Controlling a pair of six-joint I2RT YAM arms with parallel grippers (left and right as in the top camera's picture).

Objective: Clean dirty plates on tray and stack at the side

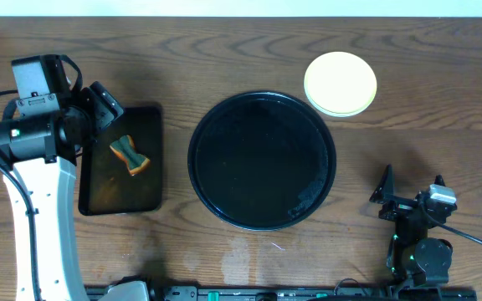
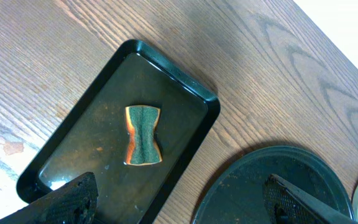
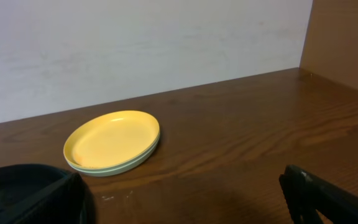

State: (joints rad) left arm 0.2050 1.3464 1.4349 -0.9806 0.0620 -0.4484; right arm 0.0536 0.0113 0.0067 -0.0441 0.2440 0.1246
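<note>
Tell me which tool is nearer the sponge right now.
Left. The left tool hovers at the rectangular tray's far left corner, just beside the sponge; the right tool sits across the table, beyond the round tray.

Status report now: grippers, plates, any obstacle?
Left gripper, right gripper open, empty. Plates stacked beside round tray, yellow on top. Nothing in the way.

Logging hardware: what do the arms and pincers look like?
The left arm has a long white link under black joint housings with a small green light; a black cable runs along it. The right arm is black, with a pale grey block at the wrist and a black cable. The left pincer and right pincer are black.
</note>
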